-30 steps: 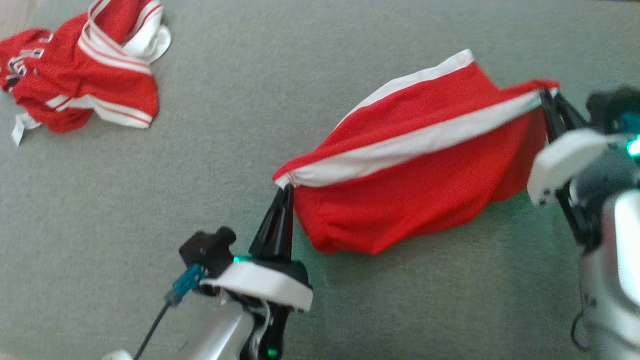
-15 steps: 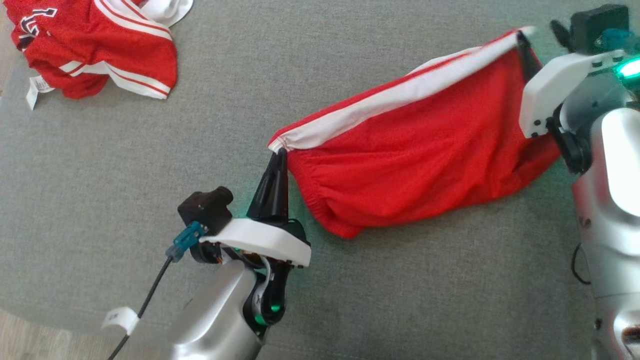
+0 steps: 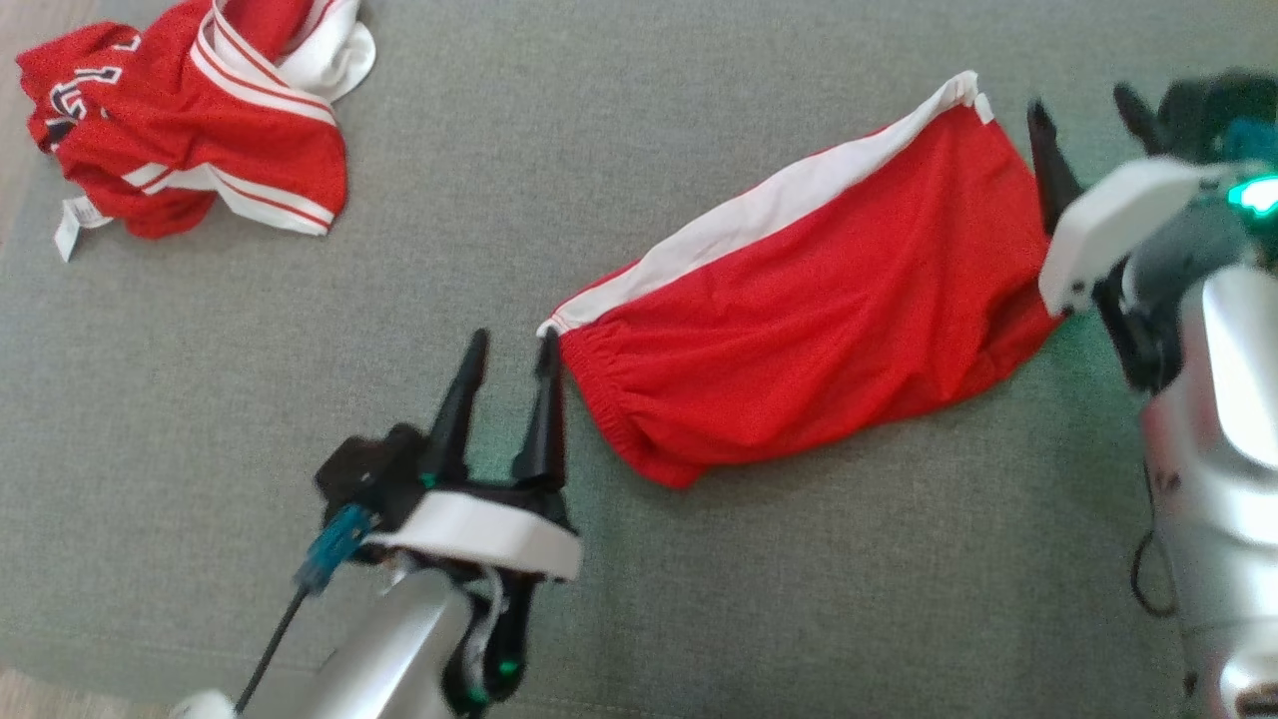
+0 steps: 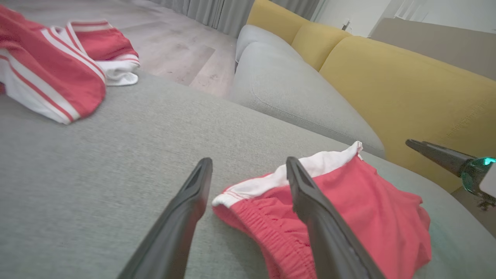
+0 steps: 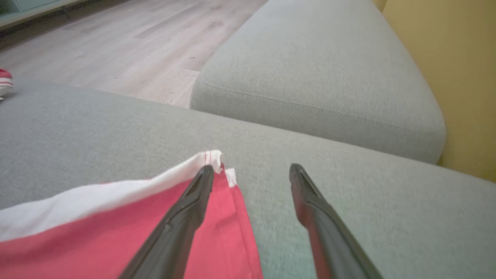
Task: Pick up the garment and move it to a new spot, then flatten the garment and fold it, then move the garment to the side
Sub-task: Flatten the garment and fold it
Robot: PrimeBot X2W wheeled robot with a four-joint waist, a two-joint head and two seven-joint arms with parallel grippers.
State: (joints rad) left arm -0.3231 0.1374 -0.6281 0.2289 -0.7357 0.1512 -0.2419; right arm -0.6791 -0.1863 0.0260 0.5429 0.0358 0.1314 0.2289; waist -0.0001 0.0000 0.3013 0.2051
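The shorts (image 3: pixel 819 300) lie spread on the grey cushion (image 3: pixel 599 150), white stripe along the far edge, and I am holding nothing. My left end effector (image 3: pixel 514 340) stands open at the shorts' waistband corner, with one finger right against the elastic. My right end effector (image 3: pixel 1078 100) is also open, at the opposite hem corner. In the right wrist view one of its fingers overlaps that corner, though I cannot tell whether it touches the cloth.

The nearest risk is a snag. If either arm pulls away low, a finger could catch the fabric and drag a corner back over the shorts, undoing the spread.

The cloth is not truly flat either. Soft ripples run across the middle and the near edge looks bunched under itself. If I fold now, those creases would be pressed in and the edges would not line up.

My next grasp could pinch only the top layer, so the layers slide apart as I lift.

The jersey (image 3: pixel 200 130) lies well apart from the shorts and is no obstacle to folding.
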